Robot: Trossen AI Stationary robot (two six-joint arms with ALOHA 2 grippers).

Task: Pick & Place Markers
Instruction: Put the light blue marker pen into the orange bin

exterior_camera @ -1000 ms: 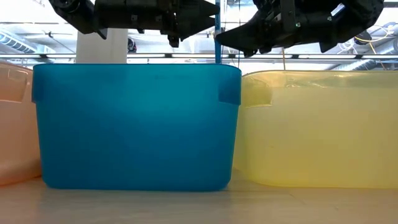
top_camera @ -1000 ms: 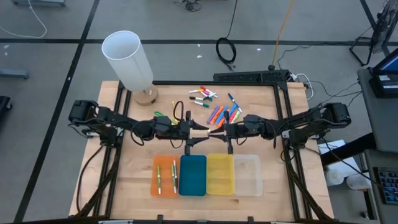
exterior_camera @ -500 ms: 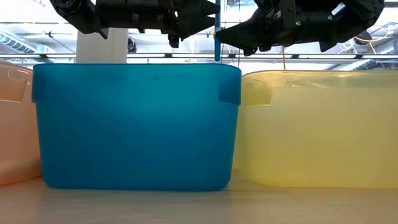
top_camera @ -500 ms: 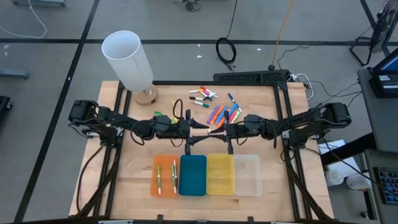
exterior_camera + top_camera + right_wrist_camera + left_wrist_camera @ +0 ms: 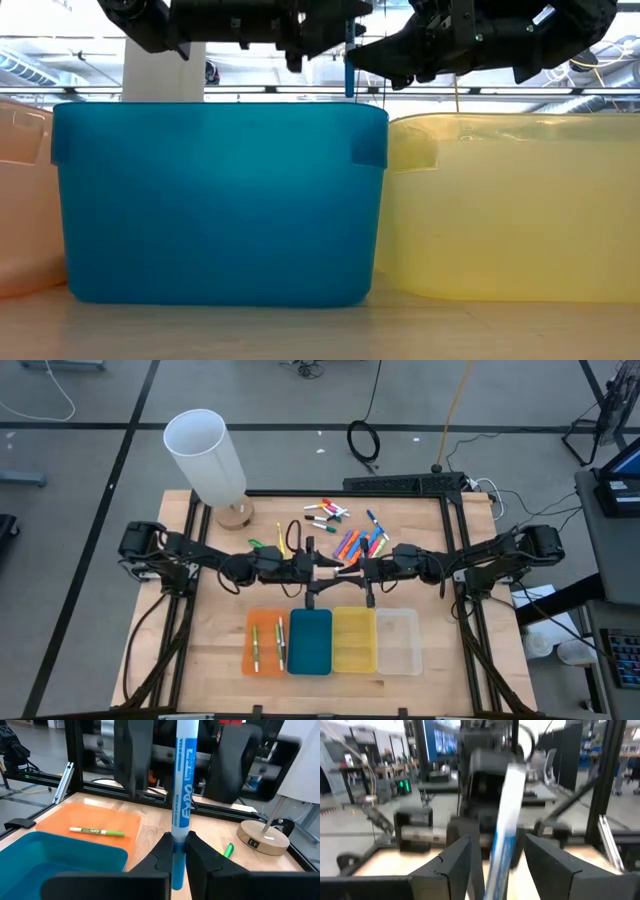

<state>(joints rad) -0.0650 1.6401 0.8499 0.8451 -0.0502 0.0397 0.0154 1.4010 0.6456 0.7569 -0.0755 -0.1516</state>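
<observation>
Wooden bench [image 5: 420, 530], carrying four trays in a row: orange tray [image 5: 250, 628], blue tray [image 5: 310, 642], yellow tray [image 5: 354, 640], clear tray [image 5: 398, 642].

Left end effector [image 5: 320, 563]: having shifted towards the right arm over the last second, now standing part open with a finger on each side of the pen, not yet gripping it.

Right end effector [image 5: 179, 851]: pinching the lower end of a blue marker [image 5: 182, 795], holding it upright above the bench just behind the blue tray.

Judgement: a handover is being set up; the drop into a tray is still pending.

Loose markers [image 5: 350, 540]: lying further back on the bench.

Green markers [image 5: 268, 645]: some lying in the orange tray, others on the bench.

Lettering: "EXPO" is showing along the held barrel.
</observation>
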